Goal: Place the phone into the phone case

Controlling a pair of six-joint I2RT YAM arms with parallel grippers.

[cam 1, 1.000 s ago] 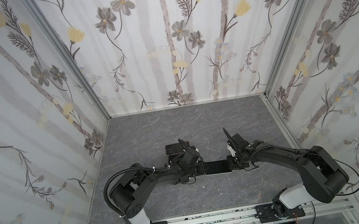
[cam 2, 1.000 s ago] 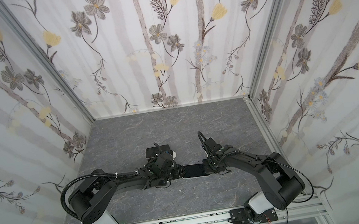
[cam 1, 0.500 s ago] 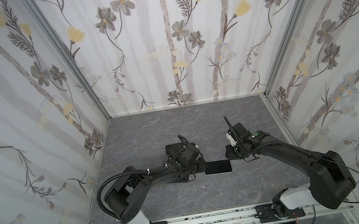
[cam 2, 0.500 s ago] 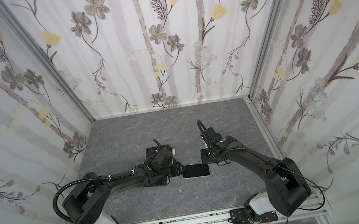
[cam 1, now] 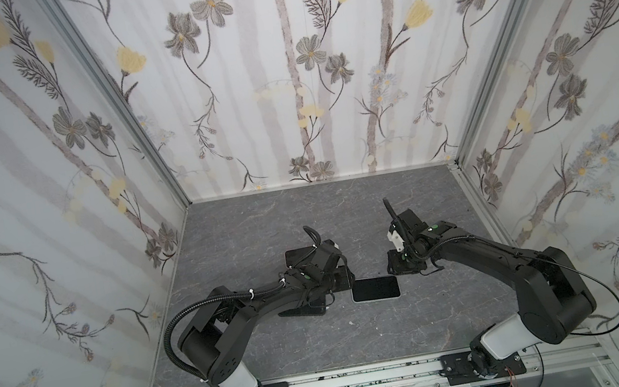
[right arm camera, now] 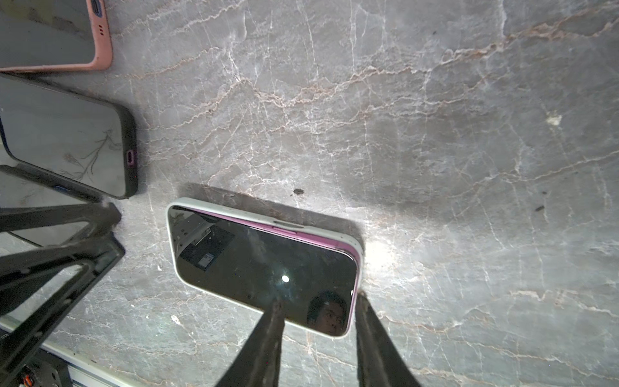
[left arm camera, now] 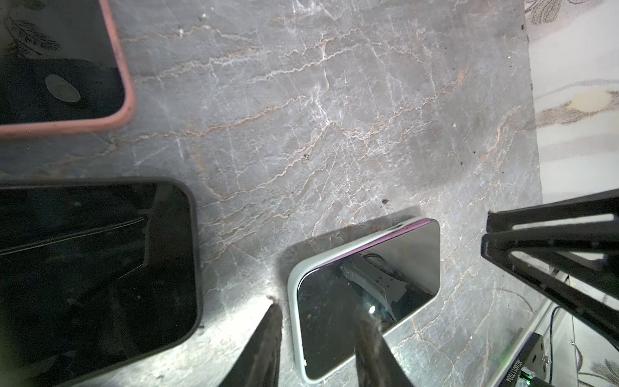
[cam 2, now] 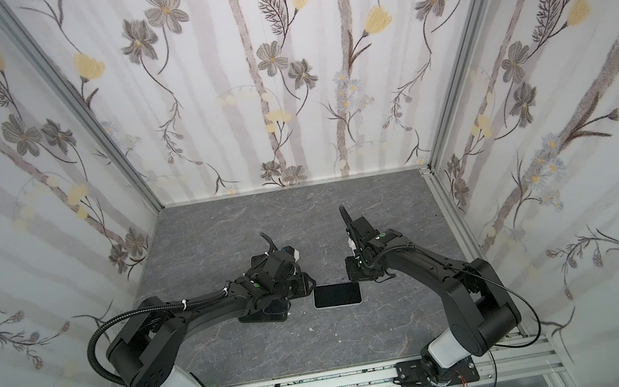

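counter (cam 1: pixel 263 231) of grey veined stone carries everything, and both arms reach in low toward its middle. the phone (cam 1: pixel 375 288) lies flat there, screen up, inside the white phone case (right arm camera: pixel 187 205). a black-cased phone (left arm camera: pixel 100 261) and a pink-cased phone (left arm camera: pixel 67 67) sit off to one side, apart from it.

the job looks to be at its last step, seating rather than inserting. the case rim wraps most of the phone, but a purple long side (right arm camera: pixel 284 231) shows above the white rim, so that edge is probably not snapped home.

the left pincer (left arm camera: pixel 318 313) has its jaws parted with nothing in them, hanging over one short end of the phone. the right pincer (right arm camera: pixel 318 298) is likewise parted and empty above the opposite end, with one finger near the corner where the purple shows. in both top views each pincer sits just beside the phone, one at each end — neither is clearly touching it.

the next move calls for a firm downward press along the raised purple side, while the other arm pins the case so it cannot slide on the smooth stone.
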